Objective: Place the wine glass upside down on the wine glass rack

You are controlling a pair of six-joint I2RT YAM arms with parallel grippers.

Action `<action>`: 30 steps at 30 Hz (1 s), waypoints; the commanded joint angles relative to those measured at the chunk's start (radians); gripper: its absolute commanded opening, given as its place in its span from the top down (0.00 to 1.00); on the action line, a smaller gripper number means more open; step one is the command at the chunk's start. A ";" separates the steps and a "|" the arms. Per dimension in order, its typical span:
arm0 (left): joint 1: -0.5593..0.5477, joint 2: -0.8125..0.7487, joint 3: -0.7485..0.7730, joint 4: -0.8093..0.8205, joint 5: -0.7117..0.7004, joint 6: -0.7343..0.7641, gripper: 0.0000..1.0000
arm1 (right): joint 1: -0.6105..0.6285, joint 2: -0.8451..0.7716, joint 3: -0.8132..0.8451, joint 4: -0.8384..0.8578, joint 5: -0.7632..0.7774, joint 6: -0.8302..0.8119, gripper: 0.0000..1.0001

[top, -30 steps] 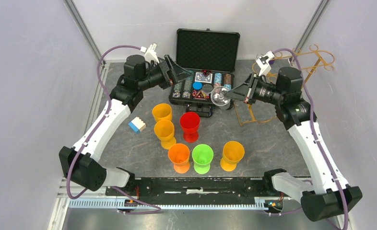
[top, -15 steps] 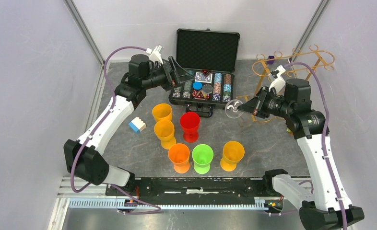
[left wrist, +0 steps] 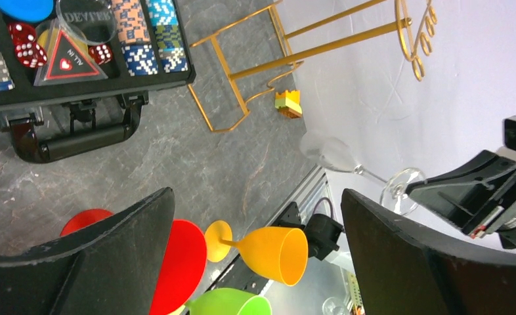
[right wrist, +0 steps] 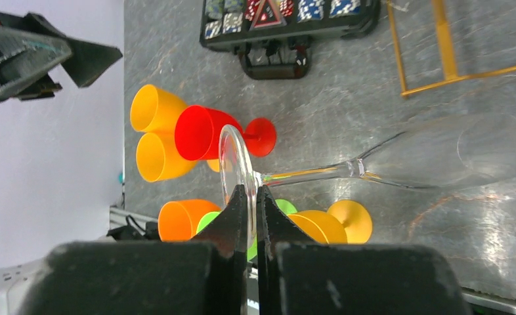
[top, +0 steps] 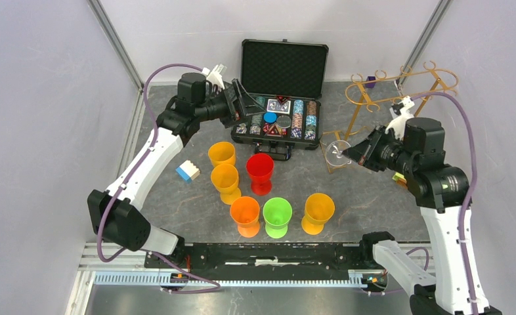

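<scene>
Rightward since, right hand (right wrist: 247, 191) pinches wine glass (right wrist: 439, 154) foot, seemingly over rack (right wrist: 442, 39) base; left hand (left wrist: 257, 195) agape.

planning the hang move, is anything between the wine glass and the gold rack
Nothing visible does: the wine glass, pinched by its foot in the right end effector, sits in open air beside the rack.

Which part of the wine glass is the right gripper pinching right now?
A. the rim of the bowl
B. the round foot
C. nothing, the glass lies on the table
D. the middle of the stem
B: in the right wrist view the right gripper is shut on the edge of the wine glass at its round foot, with the stem and bowl sticking out free beyond the fingers.
</scene>
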 commanded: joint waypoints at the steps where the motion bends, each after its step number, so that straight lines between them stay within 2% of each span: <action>1: 0.007 0.003 0.053 -0.077 0.047 0.084 0.00 | -0.003 -0.021 0.093 -0.043 0.151 0.016 1.00; 7: 0.007 -0.008 0.011 -0.067 0.048 0.091 0.00 | -0.003 0.012 0.169 -0.080 0.280 -0.020 1.00; 16: 0.008 0.002 0.014 -0.095 0.078 0.119 0.00 | -0.002 0.195 0.451 -0.178 0.463 -0.148 1.00; 30: 0.004 0.020 0.041 -0.091 0.101 0.113 0.00 | -0.009 0.302 0.557 -0.107 0.624 -0.185 1.00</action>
